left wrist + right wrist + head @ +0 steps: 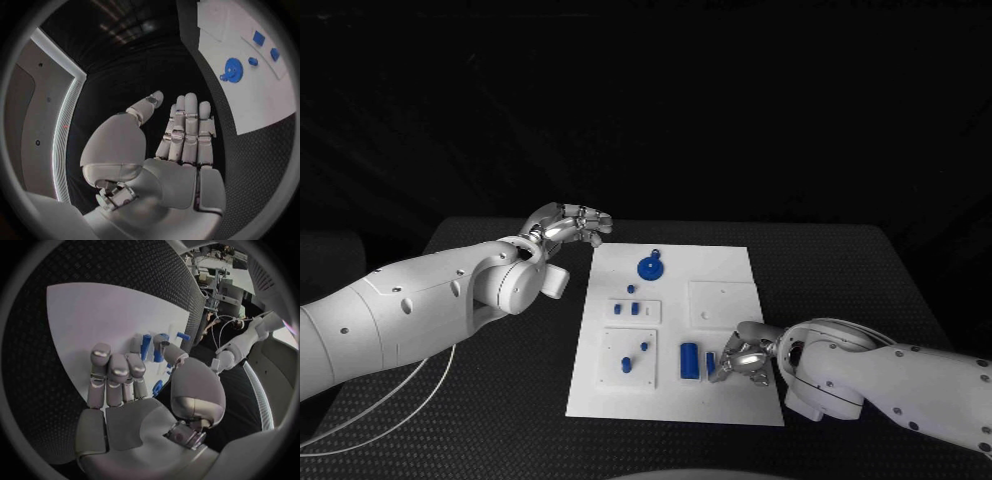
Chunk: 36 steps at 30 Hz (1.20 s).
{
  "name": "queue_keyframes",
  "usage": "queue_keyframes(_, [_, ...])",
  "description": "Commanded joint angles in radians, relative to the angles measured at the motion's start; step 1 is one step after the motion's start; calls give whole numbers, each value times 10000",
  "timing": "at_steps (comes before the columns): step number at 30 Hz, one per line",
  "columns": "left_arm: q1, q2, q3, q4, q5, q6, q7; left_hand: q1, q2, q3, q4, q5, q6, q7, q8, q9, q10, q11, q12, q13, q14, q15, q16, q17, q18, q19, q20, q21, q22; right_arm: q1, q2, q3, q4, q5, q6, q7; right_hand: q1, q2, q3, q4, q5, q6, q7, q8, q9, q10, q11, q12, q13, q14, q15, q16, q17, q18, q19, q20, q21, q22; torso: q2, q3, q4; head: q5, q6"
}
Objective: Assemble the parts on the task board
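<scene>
Covering the black table [848, 260], the task board [718, 262]; both hands part open, empty.

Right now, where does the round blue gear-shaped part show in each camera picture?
Head view: round blue gear-shaped part at the board's far end, near the left hand.
Left wrist view: it lies on the board.
Right wrist view: cannot tell.
Shared landmark: the white task board.

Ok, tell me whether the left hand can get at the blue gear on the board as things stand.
Probably yes: the left hand is part open beside the task board, and nothing lies between it and the blue gear.
</scene>
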Motion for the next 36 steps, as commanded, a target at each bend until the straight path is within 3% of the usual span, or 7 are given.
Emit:
queue_keyframes(1, [7, 18, 6, 26, 38, 127, 60, -81, -13, -5, 62, 67, -78, -22, 66, -1, -89, -3, 6, 14, 23, 15, -32, 15, 127, 46, 12, -42, 16, -12, 15, -9, -6, -620, 605, 180, 311, 124, -53, -205, -9, -39, 9, -17, 8, -75, 2, -52, 7, 7, -54, -49, -6, 134, -50, -33, -68, 94, 6, 5, -5, -15, 3])
queue_keyframes(9, [7, 25, 6, 21, 38, 131, 57, -81, -13, -4, 64, 67, -79, -21, 66, -2, -90, -3, 6, 14, 23, 15, -33, 17, 127, 47, 12, -44, 18, -14, 101, -19, -90, -632, 363, 45, 544, 345, -148, -388, -11, -31, 12, -16, 3, -65, 6, -54, 14, 3, -45, -56, -5, 134, -65, -12, -78, 98, 5, -9, 12, -28, -13])
queue_keyframes(15, [6, 20, 6, 21, 38, 133, 55, -81, -12, -4, 65, 67, -80, -21, 66, -2, -90, -3, 6, 14, 23, 15, -34, 19, 127, 47, 12, -45, 19, -15, 183, -21, -218, -728, 193, -91, 408, 566, -169, -226, -23, -2, 10, -7, 1, -32, 4, -32, 33, 7, -38, -58, -6, 134, -53, 14, -88, 89, 1, -18, 23, -26, -20])
queue_keyframes(18, [6, 16, 6, 17, 38, 128, 50, -86, -10, -4, 71, 66, -80, -20, 66, -2, -91, -2, 6, 14, 23, 16, -35, 20, 126, 47, 13, -46, 21, -22, 279, -24, -291, -746, 202, -183, 154, 968, -168, -7, -27, 14, 2, -7, -5, 3, -3, 3, 65, 6, -35, -58, -5, 134, -59, 37, -106, 79, 3, -22, 20, -20, -32])
queue_keyframes(25, [6, 22, 5, 16, 38, 140, 33, -90, -7, -5, 77, 66, -81, -20, 67, -2, -92, -2, 6, 15, 22, 16, -37, 23, 126, 48, 13, -48, 24, -27, 396, -40, -428, -1270, 612, -645, 271, 1220, 64, -286, -19, 36, -21, -12, -23, 30, -27, 33, 100, -3, -46, -43, 11, 134, -93, 12, -103, 105, 1, -18, 24, 1, -48])
queue_keyframes(32, [6, 17, 5, 22, 38, 133, 27, -93, -5, -4, 83, 67, -81, -20, 67, -2, -93, -1, 6, 15, 22, 17, -39, 27, 126, 48, 13, -51, 27, -27, 360, -50, -406, -1268, 750, -648, 351, 1263, 298, -578, 4, 56, -8, -35, -67, 16, -12, -7, 75, 4, -22, -49, 8, 134, -98, 50, -95, 124, -2, -20, 6, 14, -30])
queue_keyframes(36, [6, 14, 5, 20, 38, 137, 27, -93, -6, -4, 85, 68, -82, -20, 67, -2, -94, -1, 6, 15, 21, 17, -41, 28, 126, 48, 13, -53, 29, -27, 298, -51, -371, -1122, 727, -511, 252, 1094, 299, -585, 6, 60, 7, -50, -92, 8, 3, -29, 63, 9, -7, -59, 2, 134, -94, 79, -95, 126, -4, -15, 9, 6, -14])
